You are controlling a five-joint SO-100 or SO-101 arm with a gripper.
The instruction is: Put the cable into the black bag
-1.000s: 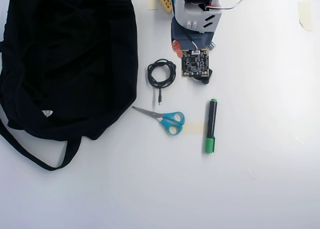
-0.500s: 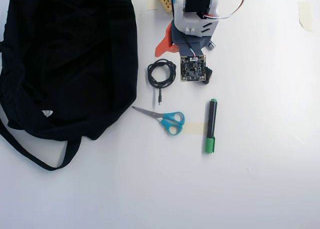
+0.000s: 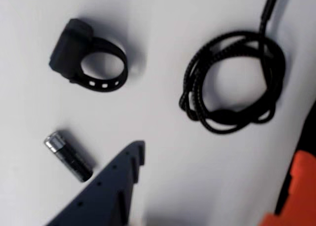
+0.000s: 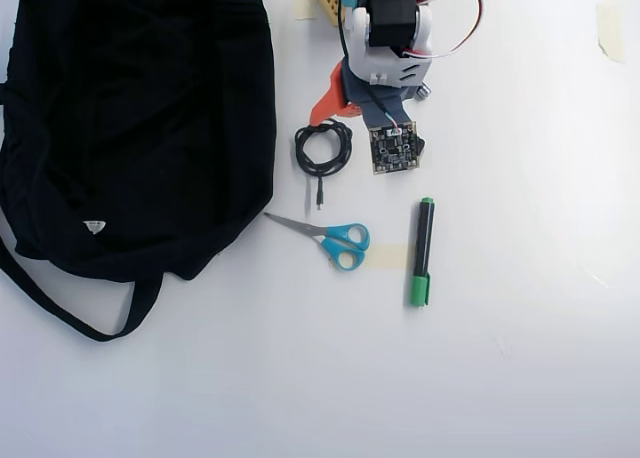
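Since a second ago the arm has come down closer to the table, and in the overhead view its orange finger now sticks out on the left, just above the cable [image 4: 323,146].

From overhead, the cable lies coiled on the white table [image 4: 520,358], loose end trailing down toward the scissors [image 4: 325,236]. The black bag [image 4: 130,118] fills the left side, close beside the coil, its strap looping below. A green marker [image 4: 421,251] lies right of the scissors.

At the wrist, the cable [image 3: 232,83] sits upper right, untouched. A black ring strap [image 3: 89,63] lies upper left, a small dark cylinder [image 3: 68,155] below it. The gripper [image 3: 217,186] stands wide apart: dark blue finger at bottom centre, orange one at the right edge, nothing between them.
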